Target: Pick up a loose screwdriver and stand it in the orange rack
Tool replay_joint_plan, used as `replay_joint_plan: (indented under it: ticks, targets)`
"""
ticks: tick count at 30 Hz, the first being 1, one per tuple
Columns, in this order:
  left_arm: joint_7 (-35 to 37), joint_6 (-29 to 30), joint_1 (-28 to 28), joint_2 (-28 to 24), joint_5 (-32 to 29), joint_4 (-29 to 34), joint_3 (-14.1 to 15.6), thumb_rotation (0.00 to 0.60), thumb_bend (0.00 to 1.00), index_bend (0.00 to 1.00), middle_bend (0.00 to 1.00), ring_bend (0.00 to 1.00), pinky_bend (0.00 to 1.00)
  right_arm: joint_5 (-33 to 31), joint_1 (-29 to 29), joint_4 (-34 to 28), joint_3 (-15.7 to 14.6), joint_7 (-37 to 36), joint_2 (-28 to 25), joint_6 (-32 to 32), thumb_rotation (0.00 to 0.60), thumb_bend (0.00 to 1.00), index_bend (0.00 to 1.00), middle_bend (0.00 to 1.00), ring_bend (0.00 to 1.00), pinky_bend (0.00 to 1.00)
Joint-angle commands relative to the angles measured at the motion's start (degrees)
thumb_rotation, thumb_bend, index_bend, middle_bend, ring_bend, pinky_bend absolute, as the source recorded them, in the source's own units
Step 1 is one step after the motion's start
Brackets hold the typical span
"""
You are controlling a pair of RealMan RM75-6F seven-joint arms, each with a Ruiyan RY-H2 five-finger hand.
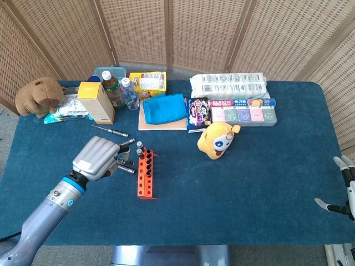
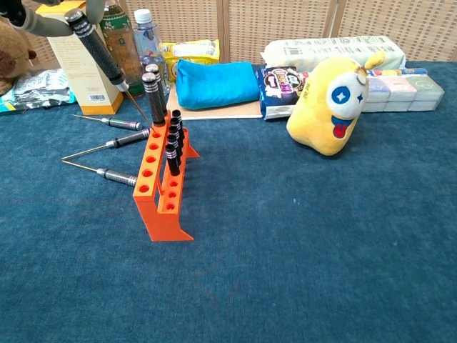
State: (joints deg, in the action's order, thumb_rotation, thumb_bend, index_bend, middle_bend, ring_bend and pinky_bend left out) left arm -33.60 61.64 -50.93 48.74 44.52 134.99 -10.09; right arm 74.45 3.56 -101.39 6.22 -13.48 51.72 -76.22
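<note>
Just left of the orange rack, the left hand grips a screwdriver, tilted, its tip angled down toward the rack's far end (not seated in a hole). Three loose screwdrivers lie on the desk left of the rack. Far right, the right hand shows spread fingers, holding nothing.

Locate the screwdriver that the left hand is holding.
In the chest view the held screwdriver slants at upper left, gripped by the left hand, tip toward the orange rack's far end.
</note>
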Motion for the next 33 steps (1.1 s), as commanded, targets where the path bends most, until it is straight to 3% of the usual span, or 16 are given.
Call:
replay_joint_plan:
  ticks: [1,33]
  targets:
    - [-0.1,0.1,-0.2,0.1,-0.3,0.0,0.1,0.600,0.38,0.55,1.00,1.00,1.00,0.0,0.0,0.0,0.0,0.0,0.0,0.0,0.600,0.00,0.00,0.00,0.00,0.00]
    - [-4.6,2.9,-4.7,6.2,-5.9,-3.0,1.2,0.600,0.38,0.55,1.00,1.00,1.00,-0.2,-0.1,0.2,0.2,-0.6,-0.2,0.1,0.600,0.00,0.00,0.00,0.00,0.00]
